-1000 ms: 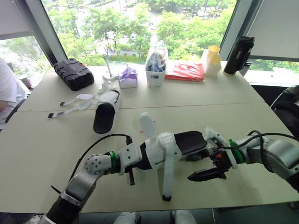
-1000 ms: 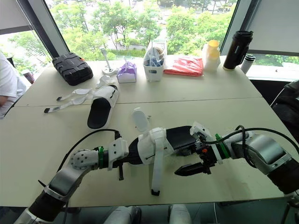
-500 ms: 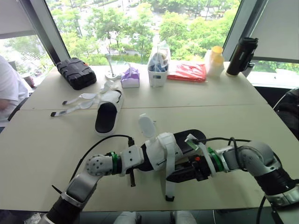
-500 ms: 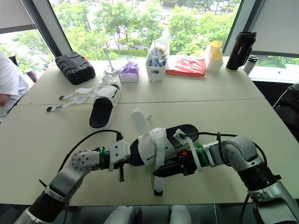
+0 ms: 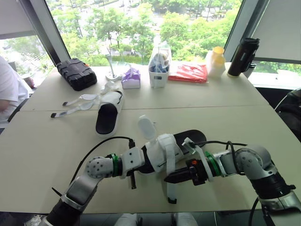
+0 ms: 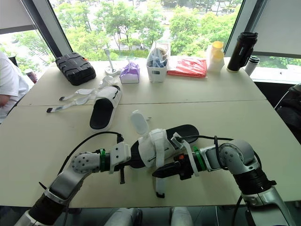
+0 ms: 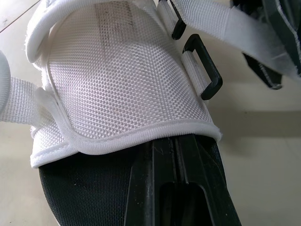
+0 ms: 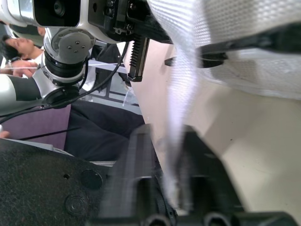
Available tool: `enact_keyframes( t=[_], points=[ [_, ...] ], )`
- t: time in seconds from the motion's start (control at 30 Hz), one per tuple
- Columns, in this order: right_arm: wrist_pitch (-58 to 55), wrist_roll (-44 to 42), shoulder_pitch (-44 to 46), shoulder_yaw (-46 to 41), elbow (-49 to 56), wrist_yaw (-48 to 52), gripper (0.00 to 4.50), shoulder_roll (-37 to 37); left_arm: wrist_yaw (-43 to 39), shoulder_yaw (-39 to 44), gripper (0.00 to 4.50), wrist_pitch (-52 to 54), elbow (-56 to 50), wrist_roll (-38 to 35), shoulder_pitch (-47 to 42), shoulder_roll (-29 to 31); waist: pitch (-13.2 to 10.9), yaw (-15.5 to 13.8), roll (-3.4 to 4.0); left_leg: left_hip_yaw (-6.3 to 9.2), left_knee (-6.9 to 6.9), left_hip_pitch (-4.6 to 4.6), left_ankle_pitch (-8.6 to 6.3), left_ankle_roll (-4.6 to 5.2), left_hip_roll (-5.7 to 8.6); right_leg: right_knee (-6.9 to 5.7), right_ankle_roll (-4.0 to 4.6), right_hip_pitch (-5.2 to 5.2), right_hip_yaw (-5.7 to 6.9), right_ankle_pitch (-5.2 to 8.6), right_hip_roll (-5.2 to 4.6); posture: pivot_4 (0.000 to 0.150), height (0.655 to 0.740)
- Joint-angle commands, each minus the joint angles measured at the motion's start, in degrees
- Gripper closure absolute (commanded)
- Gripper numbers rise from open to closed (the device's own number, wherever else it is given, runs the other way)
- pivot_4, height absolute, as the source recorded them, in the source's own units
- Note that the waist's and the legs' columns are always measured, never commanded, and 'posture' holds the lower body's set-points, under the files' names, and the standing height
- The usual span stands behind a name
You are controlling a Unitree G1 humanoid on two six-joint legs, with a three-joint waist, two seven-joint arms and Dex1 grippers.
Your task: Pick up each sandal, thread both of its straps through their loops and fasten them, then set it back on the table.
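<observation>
Left end effector (image 7: 175, 160) is shut, its fingers slid in under the white upper of the sandal (image 5: 162, 148), steadying it low over the surface (image 5: 47, 141) near the front edge, probably so the right end effector (image 5: 173, 177), pinched onto the dangling white strap (image 5: 170, 188), can feed it through the black loop (image 7: 203, 70).

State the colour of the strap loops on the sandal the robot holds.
Black; the loops show clearest in the left wrist view.

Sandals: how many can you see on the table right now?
2. The near sandal is held by the left gripper, close to the robot. The far sandal lies flat farther back on the left, straps loose. None seems hidden.
</observation>
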State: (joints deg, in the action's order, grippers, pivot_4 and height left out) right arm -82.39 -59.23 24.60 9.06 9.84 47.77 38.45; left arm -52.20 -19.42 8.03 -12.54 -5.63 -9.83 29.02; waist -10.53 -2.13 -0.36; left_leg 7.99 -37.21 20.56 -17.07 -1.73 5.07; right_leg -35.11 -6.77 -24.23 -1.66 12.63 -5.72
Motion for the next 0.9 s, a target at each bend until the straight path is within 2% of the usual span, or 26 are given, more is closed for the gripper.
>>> enact_keyframes(
  t=[0.03,0.23,0.37,0.53,0.7,0.9],
  points=[
    [0.4,-0.1,1.7,-0.5,1.9,2.4,4.46,1.0,-0.8,-2.2,4.5,1.0,1.6,1.5,1.1,0.7,0.0,0.0,0.0,0.0,0.0,0.0,0.0,0.0,0.0,0.0,0.0,0.0,0.0,0.0,0.0,0.15,0.74],
    [0.8,0.0,12.5,0.5,-0.1,10.7,4.46,5.4,-1.0,-1.9,4.5,0.5,2.8,1.4,0.3,0.6,0.0,0.1,0.02,-0.05,-0.04,-0.02,0.0,0.0,0.0,-0.01,-0.03,0.03,0.01,-0.02,0.01,0.15,0.74],
    [3.4,5.7,26.0,5.7,-10.7,17.8,4.46,5.4,-0.9,-2.0,4.5,0.0,3.4,1.6,0.1,0.4,0.0,0.1,0.01,-0.05,-0.05,-0.05,0.0,0.0,-0.03,-0.01,-0.03,0.09,0.06,-0.02,0.06,0.15,0.74],
    [10.9,15.3,35.6,13.1,-25.3,25.4,4.46,1.6,-0.6,-2.1,4.5,-0.4,3.5,1.9,0.3,0.3,0.0,0.2,-0.03,-0.01,-0.05,-0.02,0.0,0.0,-0.02,0.0,-0.02,0.07,0.11,-0.02,0.05,0.15,0.74],
    [19.8,24.9,39.5,19.7,-35.3,33.6,4.46,-1.3,-0.2,-1.9,4.5,-0.2,3.1,1.9,0.5,0.5,0.0,0.1,-0.01,0.0,-0.06,0.04,0.01,-0.02,0.0,-0.03,-0.02,-0.02,0.1,-0.03,0.03,0.15,0.74],
    [26.3,33.0,42.2,22.4,-43.7,41.0,4.46,-3.3,0.2,-1.7,4.5,0.1,2.6,2.1,0.8,0.7,0.0,0.2,0.0,0.02,-0.05,0.06,0.02,-0.05,0.01,-0.06,-0.01,-0.08,0.1,-0.04,0.02,0.15,0.74]
  ],
)
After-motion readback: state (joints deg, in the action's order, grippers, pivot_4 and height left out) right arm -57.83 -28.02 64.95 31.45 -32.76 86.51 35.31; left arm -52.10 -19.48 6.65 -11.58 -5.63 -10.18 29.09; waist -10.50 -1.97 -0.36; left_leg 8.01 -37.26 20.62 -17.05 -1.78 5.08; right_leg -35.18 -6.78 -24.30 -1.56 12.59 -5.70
